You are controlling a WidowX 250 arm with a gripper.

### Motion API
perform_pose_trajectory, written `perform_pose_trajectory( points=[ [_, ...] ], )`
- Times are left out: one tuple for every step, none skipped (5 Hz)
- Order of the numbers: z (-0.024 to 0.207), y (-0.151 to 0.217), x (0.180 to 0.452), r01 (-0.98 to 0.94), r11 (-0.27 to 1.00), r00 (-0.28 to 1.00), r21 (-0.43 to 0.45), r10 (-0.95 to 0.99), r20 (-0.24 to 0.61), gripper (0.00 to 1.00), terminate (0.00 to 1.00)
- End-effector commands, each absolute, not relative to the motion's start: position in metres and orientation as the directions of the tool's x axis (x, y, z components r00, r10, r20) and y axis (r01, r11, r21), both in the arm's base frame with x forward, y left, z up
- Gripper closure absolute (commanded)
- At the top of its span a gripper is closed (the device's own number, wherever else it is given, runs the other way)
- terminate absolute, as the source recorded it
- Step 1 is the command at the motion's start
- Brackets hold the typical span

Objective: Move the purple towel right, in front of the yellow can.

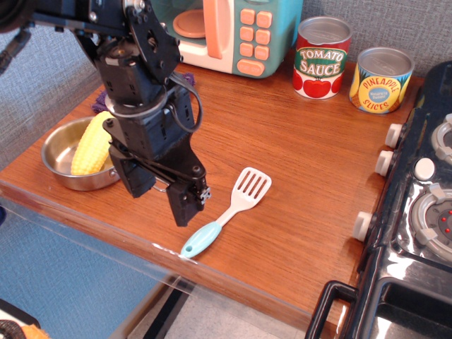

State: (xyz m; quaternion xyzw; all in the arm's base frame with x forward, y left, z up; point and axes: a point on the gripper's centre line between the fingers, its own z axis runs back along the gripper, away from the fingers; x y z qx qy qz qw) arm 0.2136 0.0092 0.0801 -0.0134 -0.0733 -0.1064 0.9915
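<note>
The hand [164, 201] hangs low over the front left part of the wooden bench [296, 162], its two dark fingers [185, 205] pointing down and spread apart with nothing between them, so it is open and empty. Whether the fingertips touch the wood cannot be told from this view. The black arm [138, 78] rises behind it and covers much of the left side of the bench.

The purple towel [101, 100] shows only as small dark purple patches on either side of the arm, at the back left of the bench, just beyond the pan [60, 162] and near the toy microwave [233, 32]. Most of it is hidden by the arm. The pan is a shallow metal one at the left edge, with an ear of corn [93, 145] lying in it.

The yellow can [380, 80] stands upright at the back right, close to the edge of the toy stove [417, 212]. The red and white tomato sauce can [321, 58] stands just beside it on its left. Both are well apart from the towel, with open wood in front of them.

A spatula [229, 210] with a white slotted blade and light blue handle lies flat near the front edge, just to the right of the hand, its blade pointing toward the back right.
</note>
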Motion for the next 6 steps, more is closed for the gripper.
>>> perform_pose_trajectory(
  points=[
    [0.080,0.009,0.214,0.213,0.977,0.967,-0.011,-0.209,0.148,0.00,0.00],
    [0.083,0.022,0.231,0.164,0.986,0.976,-0.006,-0.161,0.150,0.00,0.00],
    [0.098,0.048,0.260,0.082,0.997,0.979,0.017,-0.083,0.186,0.00,0.00],
    [0.108,0.089,0.297,-0.024,0.998,0.976,0.053,0.012,0.217,0.00,0.00],
    [0.102,0.132,0.329,-0.122,0.988,0.976,0.096,0.102,0.193,0.00,0.00],
    [0.087,0.173,0.355,-0.195,0.973,0.971,0.121,0.175,0.160,0.00,0.00]
  ],
)
